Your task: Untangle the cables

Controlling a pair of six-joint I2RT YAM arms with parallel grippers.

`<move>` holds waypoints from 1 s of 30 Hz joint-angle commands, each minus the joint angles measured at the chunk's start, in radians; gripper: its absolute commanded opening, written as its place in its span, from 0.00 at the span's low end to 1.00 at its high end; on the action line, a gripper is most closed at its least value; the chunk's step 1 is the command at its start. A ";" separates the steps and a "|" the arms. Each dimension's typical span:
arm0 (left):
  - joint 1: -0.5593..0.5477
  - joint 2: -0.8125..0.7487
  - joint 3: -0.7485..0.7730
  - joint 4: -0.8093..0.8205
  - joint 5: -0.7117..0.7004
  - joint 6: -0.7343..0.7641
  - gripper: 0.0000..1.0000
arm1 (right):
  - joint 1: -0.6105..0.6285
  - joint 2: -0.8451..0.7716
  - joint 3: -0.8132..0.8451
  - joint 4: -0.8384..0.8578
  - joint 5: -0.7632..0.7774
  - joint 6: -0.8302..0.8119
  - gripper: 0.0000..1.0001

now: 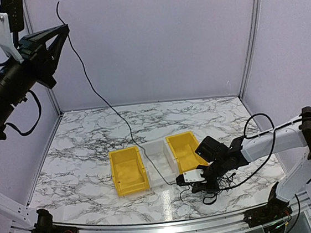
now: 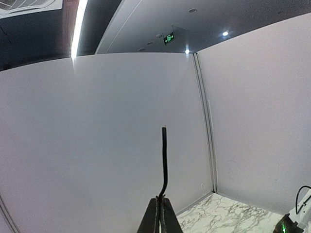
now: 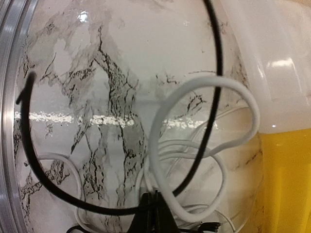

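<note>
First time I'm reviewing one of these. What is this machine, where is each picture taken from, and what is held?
Two robot arms are bolted at the near edge of a marble table. The wide picture comes from a fixed camera above and behind them; the other two from cameras on the wrists. On the table stand a yellow bin, a clear bin and a second yellow bin in a row, with a tangle of cables beside them. The left tool, raised high, is shut on one black cable running down to the tangle. The right tool, low at the table, looks closed in the tangle; which strand I cannot tell.
</note>
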 commanded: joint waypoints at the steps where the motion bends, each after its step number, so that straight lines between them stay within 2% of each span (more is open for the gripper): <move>1: -0.004 0.023 0.159 -0.056 0.003 0.094 0.00 | -0.024 -0.019 -0.051 -0.066 0.090 -0.032 0.00; 8: -0.004 0.089 0.360 -0.066 0.016 0.214 0.00 | -0.118 -0.027 -0.103 -0.037 0.103 -0.071 0.00; 16: -0.004 0.155 0.433 -0.060 -0.040 0.345 0.00 | -0.124 -0.023 -0.098 -0.032 0.095 -0.058 0.00; 21: -0.004 0.149 0.402 -0.059 -0.069 0.366 0.00 | -0.123 -0.054 -0.083 -0.029 0.084 -0.038 0.00; 23: -0.003 0.141 0.373 -0.059 -0.087 0.365 0.00 | -0.123 -0.080 -0.074 -0.034 0.081 -0.028 0.05; 28: -0.003 0.111 0.296 -0.058 -0.112 0.333 0.00 | -0.124 -0.168 0.029 -0.163 0.022 -0.044 0.36; 30: -0.003 0.099 0.267 -0.054 -0.113 0.317 0.00 | -0.124 -0.212 0.101 -0.221 -0.012 -0.044 0.43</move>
